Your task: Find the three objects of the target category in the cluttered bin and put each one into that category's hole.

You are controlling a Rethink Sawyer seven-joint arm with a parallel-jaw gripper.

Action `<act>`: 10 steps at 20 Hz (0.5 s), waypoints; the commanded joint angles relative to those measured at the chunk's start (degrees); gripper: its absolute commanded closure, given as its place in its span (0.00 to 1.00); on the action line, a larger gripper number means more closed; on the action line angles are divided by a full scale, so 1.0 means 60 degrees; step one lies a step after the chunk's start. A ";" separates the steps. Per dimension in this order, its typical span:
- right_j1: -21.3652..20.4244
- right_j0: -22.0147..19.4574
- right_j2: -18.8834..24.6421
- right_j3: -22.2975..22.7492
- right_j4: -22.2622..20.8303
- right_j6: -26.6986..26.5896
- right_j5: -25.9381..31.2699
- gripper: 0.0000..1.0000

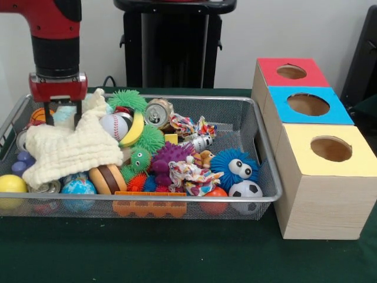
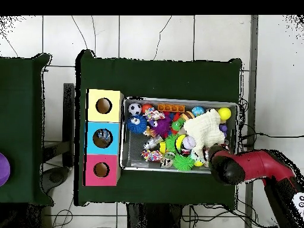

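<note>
No readable text, label, brand or number appears anywhere in either view; the can (image 1: 158, 112) in the bin (image 1: 268, 194) and the three boxes (image 1: 324, 177) show no legible lettering.

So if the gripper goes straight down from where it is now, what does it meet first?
Most likely the cream cloth spread over the toys at that end of the wire bin. The gripper points down just above the cloth's upper edge, though depth is hard to judge.
</note>
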 commanded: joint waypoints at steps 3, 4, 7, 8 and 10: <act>0.1339 0.0349 -0.0956 -0.0960 -0.0859 -0.0649 -0.0595 0.00; 0.1382 0.0304 -0.0940 -0.0968 -0.0832 -0.0651 -0.0761 0.00; 0.1876 -0.0259 -0.0488 -0.1086 -0.0179 -0.1498 -0.0738 0.00; 0.1898 -0.0295 -0.0426 -0.1084 -0.0121 -0.1664 -0.0725 0.00; 0.1798 -0.0208 -0.0449 -0.1012 -0.0104 -0.1549 -0.0782 0.00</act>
